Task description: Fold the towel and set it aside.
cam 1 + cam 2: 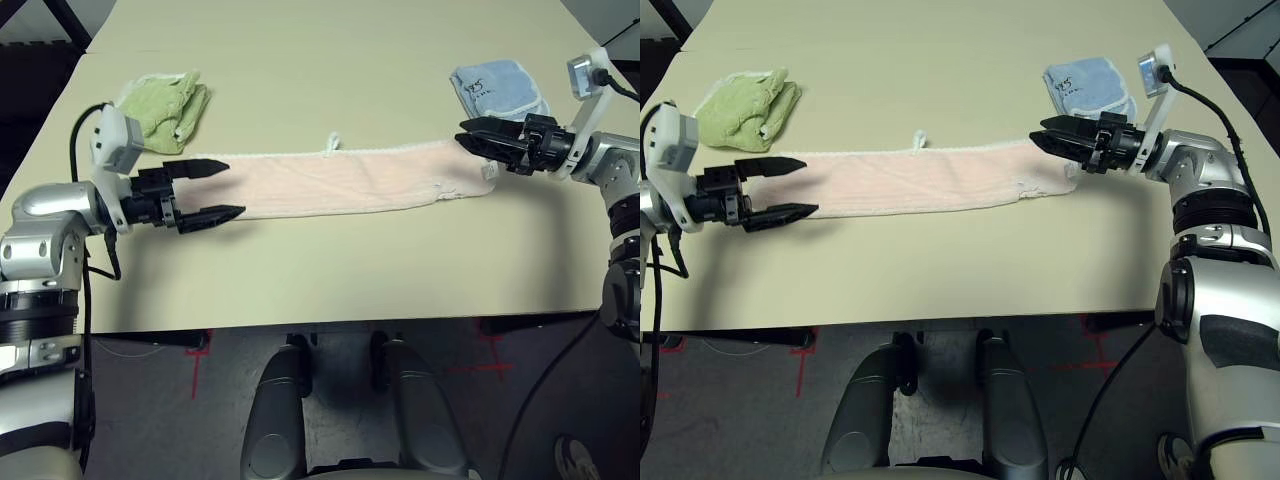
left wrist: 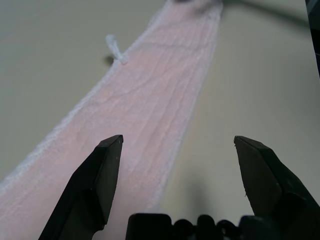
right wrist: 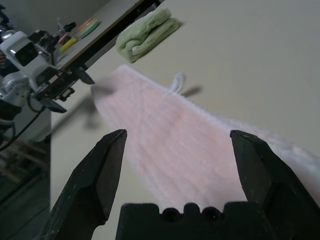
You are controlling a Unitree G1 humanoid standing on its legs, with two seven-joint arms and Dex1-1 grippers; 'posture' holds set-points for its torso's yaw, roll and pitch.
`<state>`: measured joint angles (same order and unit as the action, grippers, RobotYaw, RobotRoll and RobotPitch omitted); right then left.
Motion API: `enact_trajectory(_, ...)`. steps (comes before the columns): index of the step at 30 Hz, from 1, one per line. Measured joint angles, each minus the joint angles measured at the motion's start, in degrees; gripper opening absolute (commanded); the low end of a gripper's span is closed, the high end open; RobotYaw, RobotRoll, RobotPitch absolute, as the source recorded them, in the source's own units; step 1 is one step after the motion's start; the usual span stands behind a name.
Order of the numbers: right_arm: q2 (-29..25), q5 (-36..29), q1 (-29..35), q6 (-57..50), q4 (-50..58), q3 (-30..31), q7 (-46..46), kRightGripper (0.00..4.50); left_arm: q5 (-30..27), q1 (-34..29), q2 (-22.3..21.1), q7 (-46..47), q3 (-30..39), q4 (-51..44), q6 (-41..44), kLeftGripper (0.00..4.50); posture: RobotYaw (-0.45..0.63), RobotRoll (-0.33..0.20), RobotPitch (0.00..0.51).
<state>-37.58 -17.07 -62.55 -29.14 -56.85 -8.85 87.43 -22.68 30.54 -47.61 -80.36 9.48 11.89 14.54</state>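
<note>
Pale pink terry towel (image 1: pixel 330 180) lies in a long strip between the open left gripper (image 1: pixel 208 191) and the open right gripper (image 1: pixel 482 139), both held level and pointing inward.

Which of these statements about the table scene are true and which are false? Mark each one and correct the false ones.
1. The pink towel lies in a long strip across the table. True.
2. The left gripper is clamped on the towel's end. False: its fingers stand open at that end, holding nothing.
3. The green towel lies on top of the pink towel. False: it lies apart from it, further from the robot, near the strip's left end.
4. The right gripper is open at the strip's right end. True.
5. The blue towel lies bunched near the right gripper. True.
</note>
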Motion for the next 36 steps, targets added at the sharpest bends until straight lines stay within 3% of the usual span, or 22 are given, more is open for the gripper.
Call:
enact_trajectory(7, -3.9, -3.9, 3.2, -17.0, 2.9, -1.6, -0.7, 4.48, 0.2, 0.1, 0.3, -2.6, -1.9, 0.9, -6.4, 4.50, -0.07, 0.000, 0.267)
enact_trajectory(15, -5.5, -15.5, 15.2, -38.6, 19.4, -14.0, -13.4, 4.48, 0.2, 0.1, 1.4, -1.9, -3.1, 1.7, -8.0, 4.50, -0.09, 0.000, 0.271)
enact_trajectory(20, 1.7, -20.9, 22.9, -48.0, 32.4, -24.4, -27.7, 4.48, 0.0, 0.2, 1.4, -1.8, -3.3, 1.6, -7.8, 4.50, -0.09, 0.000, 0.273)
enact_trajectory(26, 10.9, -24.5, 23.1, -53.8, 40.6, -34.8, -44.1, 4.48, -0.5, 0.2, 1.5, -1.0, -3.8, -0.6, -6.2, 4.50, -0.09, 0.000, 0.274)
enact_trajectory(36, 15.4, -28.1, 23.7, -61.5, 45.9, -48.0, -57.7, 4.48, -2.2, -1.2, 1.3, 0.1, -3.7, -5.0, -3.4, 4.50, -0.08, 0.000, 0.277)
